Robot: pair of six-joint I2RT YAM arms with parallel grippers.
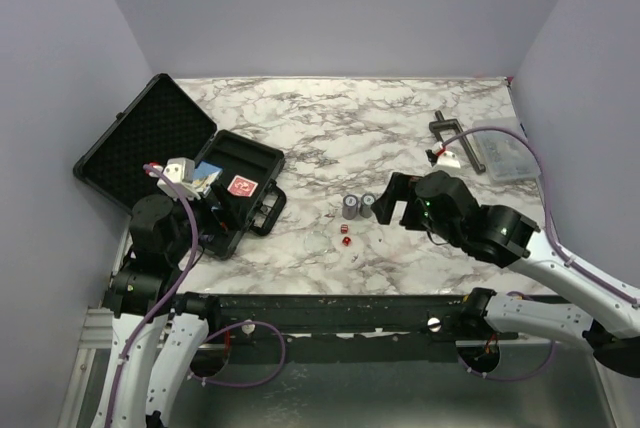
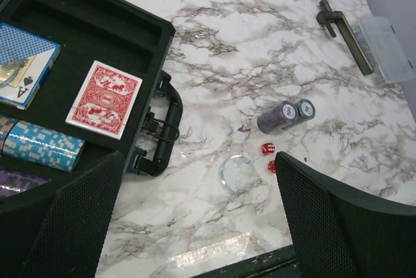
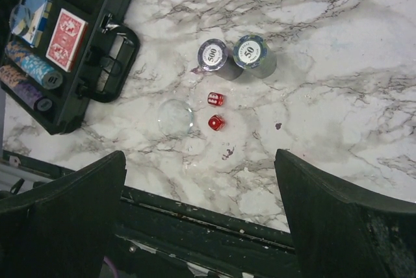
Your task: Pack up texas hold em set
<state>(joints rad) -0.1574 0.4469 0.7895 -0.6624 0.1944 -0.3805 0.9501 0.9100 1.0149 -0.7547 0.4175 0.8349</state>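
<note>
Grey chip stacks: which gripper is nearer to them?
Right. The right gripper hangs just right of the chip stacks; the left gripper is over the open case, far left of them.

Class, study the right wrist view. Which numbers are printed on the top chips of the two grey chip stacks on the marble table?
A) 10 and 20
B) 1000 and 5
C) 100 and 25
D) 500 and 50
D: in the right wrist view, the left chip stack has 500 printed on its top chip. The right chip stack touching it has 50. Both are on the marble table.
</note>
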